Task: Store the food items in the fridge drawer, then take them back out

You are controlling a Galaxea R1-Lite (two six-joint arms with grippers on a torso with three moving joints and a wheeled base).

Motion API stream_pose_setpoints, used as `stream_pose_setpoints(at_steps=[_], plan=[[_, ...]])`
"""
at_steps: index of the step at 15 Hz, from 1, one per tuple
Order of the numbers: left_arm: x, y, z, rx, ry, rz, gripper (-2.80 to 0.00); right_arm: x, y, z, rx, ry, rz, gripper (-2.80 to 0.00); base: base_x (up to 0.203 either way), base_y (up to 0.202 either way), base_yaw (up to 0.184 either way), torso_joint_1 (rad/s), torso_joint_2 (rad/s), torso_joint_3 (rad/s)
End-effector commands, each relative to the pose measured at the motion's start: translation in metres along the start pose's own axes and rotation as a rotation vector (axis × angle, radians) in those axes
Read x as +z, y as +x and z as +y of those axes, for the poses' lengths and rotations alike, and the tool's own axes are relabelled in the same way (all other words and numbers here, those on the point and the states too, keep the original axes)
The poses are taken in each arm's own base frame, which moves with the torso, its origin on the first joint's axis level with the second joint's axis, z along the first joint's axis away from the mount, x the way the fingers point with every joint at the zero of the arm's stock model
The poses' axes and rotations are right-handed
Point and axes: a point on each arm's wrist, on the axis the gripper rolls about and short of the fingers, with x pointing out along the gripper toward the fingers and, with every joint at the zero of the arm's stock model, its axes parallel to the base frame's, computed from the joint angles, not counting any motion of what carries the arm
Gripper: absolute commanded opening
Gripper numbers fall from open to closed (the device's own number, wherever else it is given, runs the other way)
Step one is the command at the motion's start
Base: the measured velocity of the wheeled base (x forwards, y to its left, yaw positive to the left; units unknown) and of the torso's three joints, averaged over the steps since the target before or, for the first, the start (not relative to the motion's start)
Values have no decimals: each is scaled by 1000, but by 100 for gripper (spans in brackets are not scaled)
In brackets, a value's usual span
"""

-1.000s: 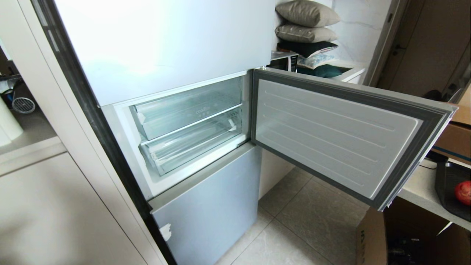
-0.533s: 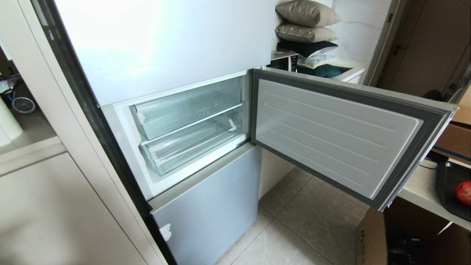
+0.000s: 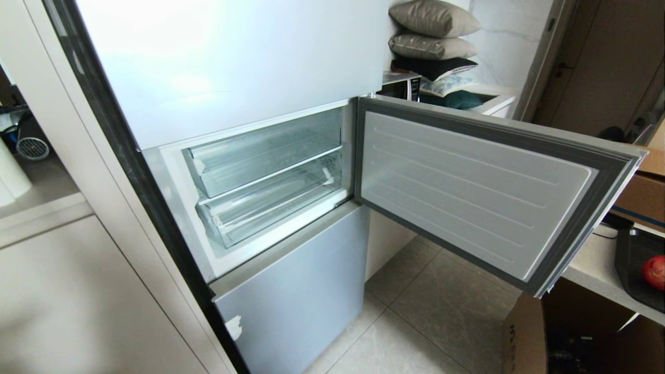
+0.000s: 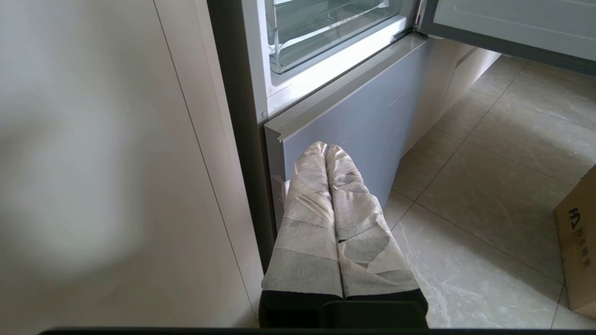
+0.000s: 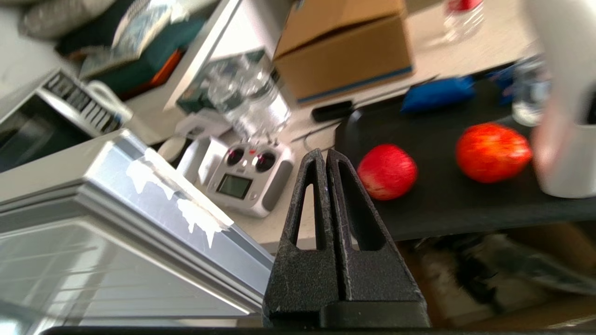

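I am holding my right tool [image 5: 326, 156] pressed together, aiming toward the apple [image 5: 387, 171] at two o'clock, pre-grasp.

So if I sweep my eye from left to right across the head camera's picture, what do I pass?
Pale cabinet front → clear fridge drawers in the open compartment → swung-open fridge door → black tray on the counter → red apple at the picture's right edge.
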Motion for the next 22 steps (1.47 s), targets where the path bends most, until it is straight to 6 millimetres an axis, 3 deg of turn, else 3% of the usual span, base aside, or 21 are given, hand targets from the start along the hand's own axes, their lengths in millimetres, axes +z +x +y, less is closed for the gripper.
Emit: stream_pose_setpoints(at_steps=[1,4,10,13,15,22], plan=[[0,0,0,1,0,2,-280,-18,66,-18,11,48,167,-280,0,0,0,0,0,0],[0,0,0,0,0,1,-280,-38,116,-5,147,-12,204,-280,0,0,0,0,0,0],[0,0,0,1,0,3,-280,-64,172,43,363,-79,210,-280,0,0,0,0,0,0],[0,0,0,1,0,2,-280,-74,174,59,412,-72,246,-280,0,0,0,0,0,0],[0,0,0,1,0,2,-280,-75,179,59,413,-58,254,-280,0,0,0,0,0,0],[0,0,0,1,0,3,-280,-75,165,59,464,-34,332,-280,0,0,0,0,0,0]])
